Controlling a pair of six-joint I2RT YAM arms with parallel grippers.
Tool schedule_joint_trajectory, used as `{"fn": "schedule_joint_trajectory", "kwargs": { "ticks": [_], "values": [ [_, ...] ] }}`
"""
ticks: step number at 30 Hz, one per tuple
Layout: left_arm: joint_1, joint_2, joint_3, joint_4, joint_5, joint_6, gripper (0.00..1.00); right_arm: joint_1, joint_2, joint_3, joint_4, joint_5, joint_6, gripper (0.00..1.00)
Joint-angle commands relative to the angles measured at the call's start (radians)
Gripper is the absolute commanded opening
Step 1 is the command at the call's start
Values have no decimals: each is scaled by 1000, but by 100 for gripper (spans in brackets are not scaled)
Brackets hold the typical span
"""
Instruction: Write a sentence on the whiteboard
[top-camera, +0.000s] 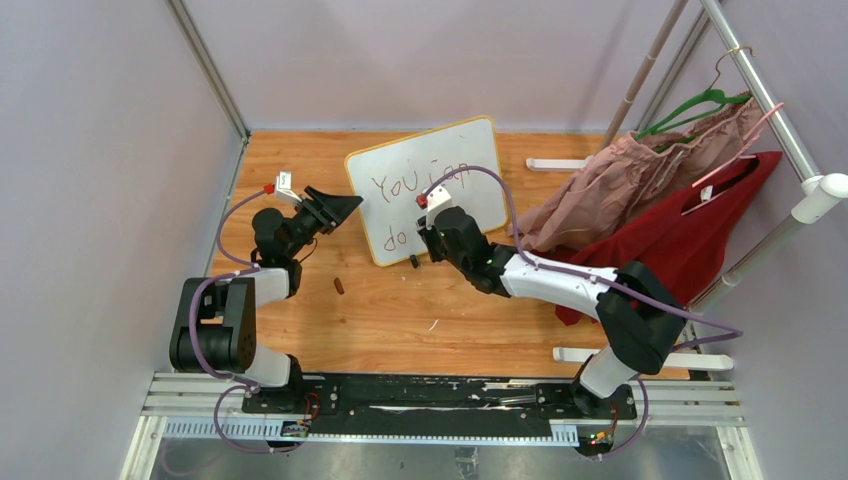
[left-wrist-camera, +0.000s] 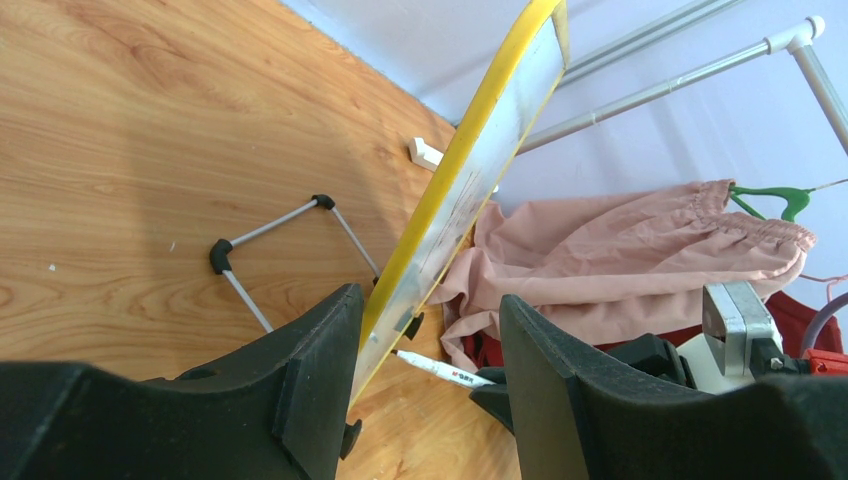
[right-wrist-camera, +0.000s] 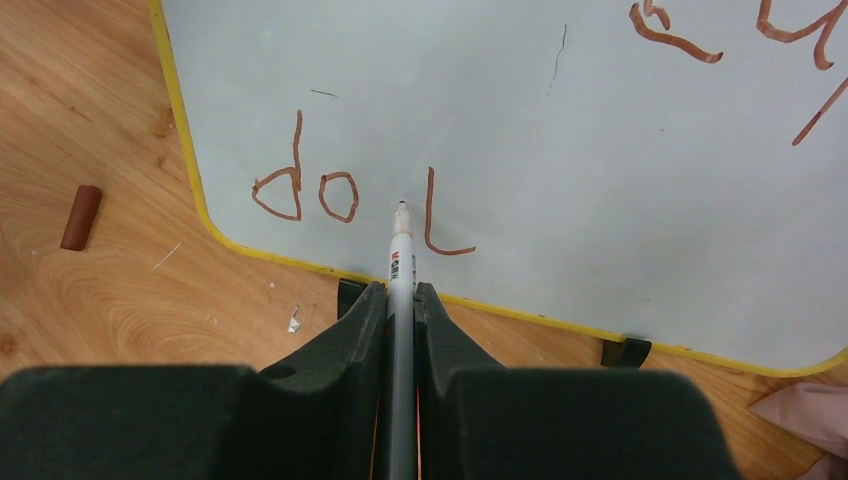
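The whiteboard (top-camera: 440, 150), yellow-framed, stands tilted at the back of the wooden table. The sentence (top-camera: 392, 184) reads "You can" above and "do" below in reddish-brown marker. In the right wrist view the board (right-wrist-camera: 520, 130) shows "do" (right-wrist-camera: 300, 188) and an L-shaped stroke. My right gripper (right-wrist-camera: 400, 292) is shut on a white marker (right-wrist-camera: 401, 260), whose tip is just short of the board between "do" and that stroke. My left gripper (left-wrist-camera: 430, 340) is open and straddles the board's left edge (left-wrist-camera: 450, 200), its left finger (left-wrist-camera: 320, 360) close against the frame.
A brown marker cap (top-camera: 340, 286) lies on the table left of the board; it also shows in the right wrist view (right-wrist-camera: 80, 217). A rack with pink (top-camera: 640, 170) and red (top-camera: 700, 230) garments stands at the right. The board's wire stand (left-wrist-camera: 270, 250) is behind it.
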Motion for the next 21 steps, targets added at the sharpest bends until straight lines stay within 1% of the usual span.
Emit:
{"fn": "schedule_joint_trajectory", "kwargs": {
  "ticks": [1, 21],
  "values": [
    [-5, -7, -7, 20, 12, 6, 58, 8, 18, 40, 4, 38, 19, 0],
    [-5, -6, -5, 20, 12, 7, 58, -27, 35, 33, -20, 78, 49, 0]
  ]
}}
